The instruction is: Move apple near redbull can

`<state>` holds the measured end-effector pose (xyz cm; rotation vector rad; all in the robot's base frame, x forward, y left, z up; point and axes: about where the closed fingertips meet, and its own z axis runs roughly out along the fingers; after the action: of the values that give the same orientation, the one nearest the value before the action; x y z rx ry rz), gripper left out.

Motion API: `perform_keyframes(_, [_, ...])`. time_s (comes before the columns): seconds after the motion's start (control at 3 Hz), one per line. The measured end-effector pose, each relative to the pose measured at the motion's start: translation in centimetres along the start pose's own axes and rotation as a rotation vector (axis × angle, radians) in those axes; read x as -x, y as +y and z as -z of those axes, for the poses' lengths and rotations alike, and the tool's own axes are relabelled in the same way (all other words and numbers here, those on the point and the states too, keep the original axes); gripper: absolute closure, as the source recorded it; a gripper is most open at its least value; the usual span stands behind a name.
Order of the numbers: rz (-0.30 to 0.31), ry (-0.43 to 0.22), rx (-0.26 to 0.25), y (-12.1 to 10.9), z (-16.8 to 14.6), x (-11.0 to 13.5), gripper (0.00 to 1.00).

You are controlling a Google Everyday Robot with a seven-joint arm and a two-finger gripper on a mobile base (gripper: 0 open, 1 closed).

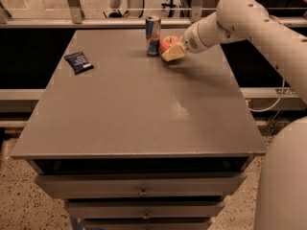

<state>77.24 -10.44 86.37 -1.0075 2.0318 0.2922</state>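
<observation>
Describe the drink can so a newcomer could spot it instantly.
On the grey table, look to the far edge. The redbull can stands there, left of the apple and the claw. It alone is tall and slim; the dark packet lies flat.

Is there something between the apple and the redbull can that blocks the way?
Nothing visible does. The apple, at the gripper, is close beside the can, with only a narrow strip of bare table between them. The packet lies far off, near the table's other side.
</observation>
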Motion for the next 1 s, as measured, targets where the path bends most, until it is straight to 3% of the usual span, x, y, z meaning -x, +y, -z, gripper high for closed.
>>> perform_keyframes(0.33, [-0.006,-0.018,0.014,0.4,-0.5,0.2,0.00])
perform_keyframes(1.0, [-0.002,-0.033,0.016,0.7,1.2,-0.1,0.00])
